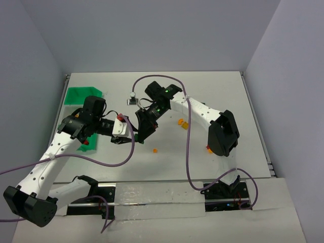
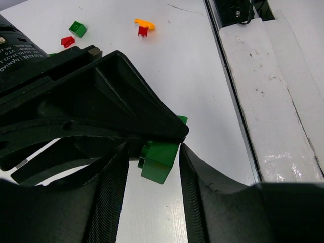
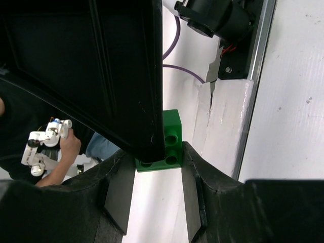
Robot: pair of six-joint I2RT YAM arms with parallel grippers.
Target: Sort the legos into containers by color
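A green lego (image 3: 172, 136) is pinched between the fingertips of my right gripper (image 3: 156, 153), held up above the table. My left gripper (image 2: 153, 152) meets it from the other side. Its jaws stand around the same green lego (image 2: 159, 163), with the right pad touching it and a gap at the left pad. In the top view both grippers (image 1: 130, 136) (image 1: 143, 132) meet at mid-table. Loose legos lie on the table: orange ones (image 1: 183, 123) (image 1: 155, 150), a green one (image 2: 77, 29), red ones (image 2: 67, 41). A green container (image 1: 81, 95) sits at the far left, and another green one shows in part beside my left arm.
An orange and red lego pair (image 2: 144, 27) lies on the white table. Another small lego (image 1: 208, 148) sits by my right arm's elbow. A white taped strip (image 1: 162, 195) and rail run along the near edge. Purple cables (image 1: 188, 152) loop over the table.
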